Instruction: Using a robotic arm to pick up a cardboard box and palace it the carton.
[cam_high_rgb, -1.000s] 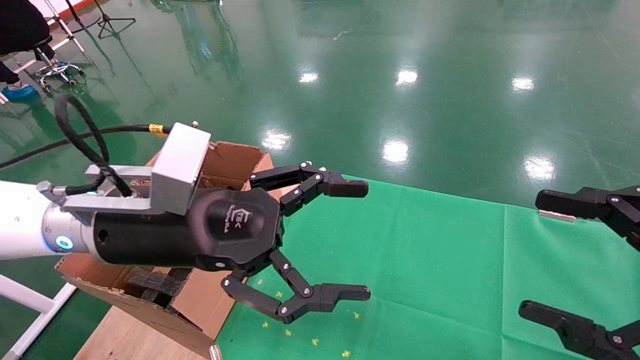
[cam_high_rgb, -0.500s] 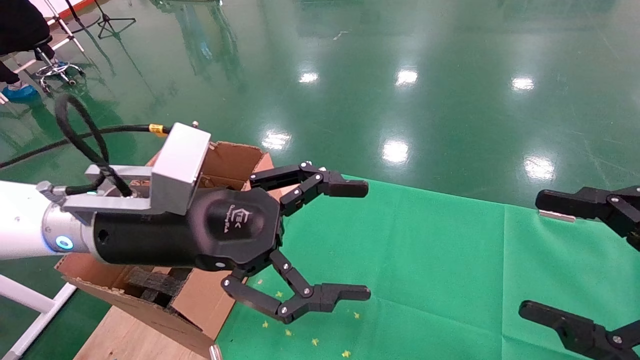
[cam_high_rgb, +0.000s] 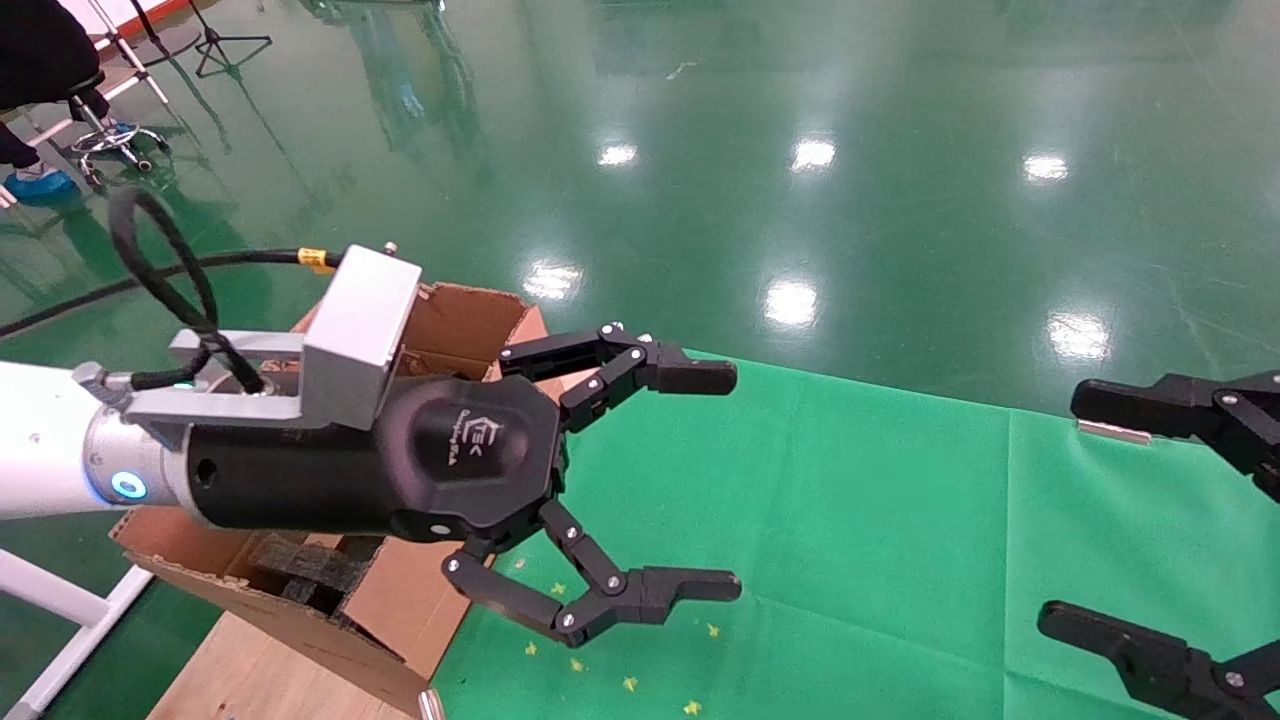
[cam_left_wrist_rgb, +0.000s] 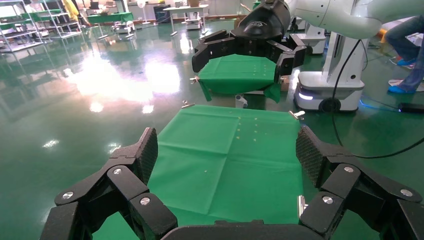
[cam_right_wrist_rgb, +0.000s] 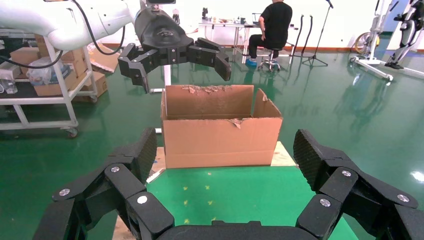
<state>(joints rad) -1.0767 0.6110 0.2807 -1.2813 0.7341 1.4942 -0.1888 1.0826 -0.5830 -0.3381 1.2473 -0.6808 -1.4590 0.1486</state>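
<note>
carton (cam_high_rgb: 455, 330) is seen behind and below the left gripper's (cam_high_rgb: 700, 480) fingers, flaps ragged, black foam (cam_high_rgb: 305, 570) inside | left fingers (cam_high_rgb: 690, 377) are spread wide, nothing held, above the green cloth (cam_high_rgb: 850, 520) | right gripper (cam_high_rgb: 1130, 520) fingers likewise spread wide, empty | cardboard box is not seen on the cloth.

Green cloth (cam_high_rgb: 850, 520) – seated person (cam_right_wrist_rgb: 276, 22) bkgd.

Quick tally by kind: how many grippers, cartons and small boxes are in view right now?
Grippers: 2, left gripper and right gripper, both open and empty
Cartons: 1, the carton at the end of the green cloth
Small cardboard boxes: several, on the shelf cart in the background
Total: 3, plus the small boxes
</note>
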